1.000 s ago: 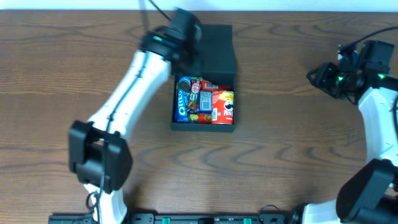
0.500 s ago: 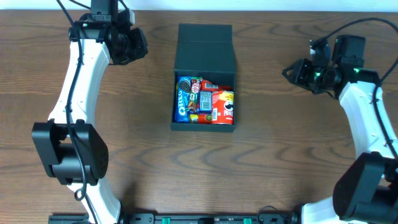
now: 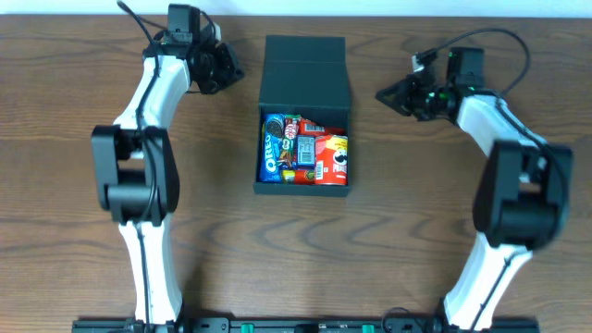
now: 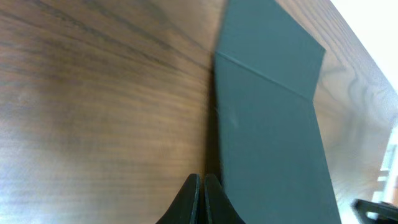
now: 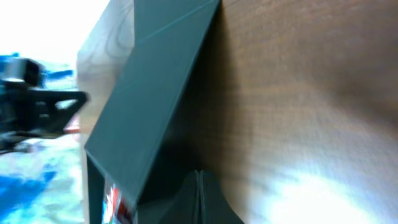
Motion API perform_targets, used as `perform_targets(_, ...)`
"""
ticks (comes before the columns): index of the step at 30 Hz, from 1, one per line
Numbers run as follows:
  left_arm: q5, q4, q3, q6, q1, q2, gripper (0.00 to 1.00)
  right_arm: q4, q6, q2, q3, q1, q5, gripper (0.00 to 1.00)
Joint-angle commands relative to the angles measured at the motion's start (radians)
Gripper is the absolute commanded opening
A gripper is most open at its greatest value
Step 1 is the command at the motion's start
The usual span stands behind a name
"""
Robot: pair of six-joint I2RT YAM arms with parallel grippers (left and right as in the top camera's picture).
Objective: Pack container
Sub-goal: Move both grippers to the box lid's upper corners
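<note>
- Showed a dark square box (image 3: 302, 190) at the upper centre of the overhead view, on a wooden table (image 3: 416, 240).
- Had its lid (image 3: 304, 69) folded back toward the top edge of the frame.
- Held colourful snack packets (image 3: 305, 153) in the open lower half.
- Put the left gripper (image 3: 233, 72) near the lid's left side, jaws pressed together, pinching nothing.
- Put the right gripper (image 3: 383, 94) off the lid's right side, apart from it, jaws likewise pressed together and empty.
</note>
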Motion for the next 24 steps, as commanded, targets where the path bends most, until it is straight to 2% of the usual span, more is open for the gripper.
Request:
perform_targets(1,0.171,-0.022,0.132,-0.089,0.018,0.087,0.06,-0.047,0.054,0.098,0.158,0.010,-0.116,0.02)
perform_targets(6,0.175,-0.070,0.212,-0.097,0.006,0.162,0.06,-0.126,0.051,0.188,0.284,0.029,-0.116,0.02)
perform_targets(12,0.192,-0.090,0.211,-0.100,-0.029,0.162,0.06,-0.148,0.053,0.232,0.291,0.050,-0.152,0.01)
perform_targets(19,0.083,-0.202,0.211,-0.080,-0.043,0.162,0.05,-0.158,0.054,0.254,0.290,0.087,-0.159,0.01)
perform_targets(24,0.084,-0.229,0.211,-0.063,-0.031,0.162,0.06,-0.167,0.054,0.260,0.290,0.093,-0.145,0.02)
